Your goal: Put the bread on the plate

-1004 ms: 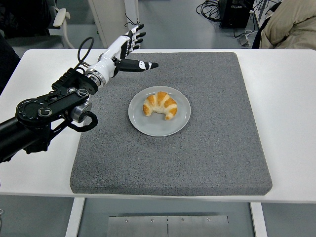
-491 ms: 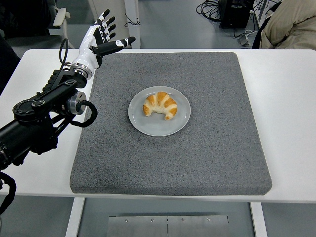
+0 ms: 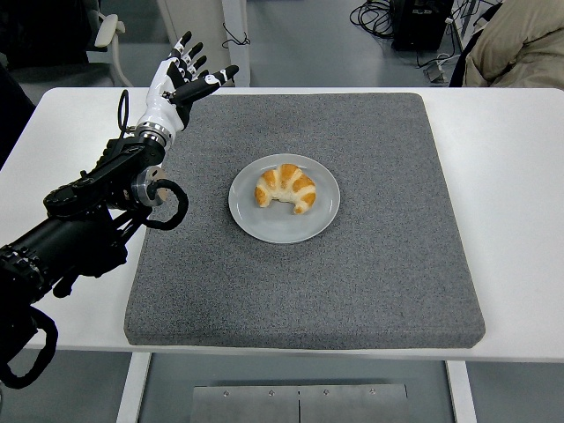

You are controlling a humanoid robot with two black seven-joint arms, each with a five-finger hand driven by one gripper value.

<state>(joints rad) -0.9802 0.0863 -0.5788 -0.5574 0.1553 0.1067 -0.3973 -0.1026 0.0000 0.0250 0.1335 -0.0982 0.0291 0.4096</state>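
Observation:
A golden croissant lies on the round grey plate near the middle of the grey mat. My left hand is raised over the mat's far left corner, well away from the plate, fingers spread and holding nothing. Its black forearm runs down along the mat's left side to the picture's left edge. The right arm does not show.
The mat lies on a white table. A person's beige sleeve shows at the top right beyond the table. Cables and a chair part lie on the floor behind.
My left hand has drawn back from above the mat's upper left toward the far left corner and turned more upright. The croissant and plate have not moved.

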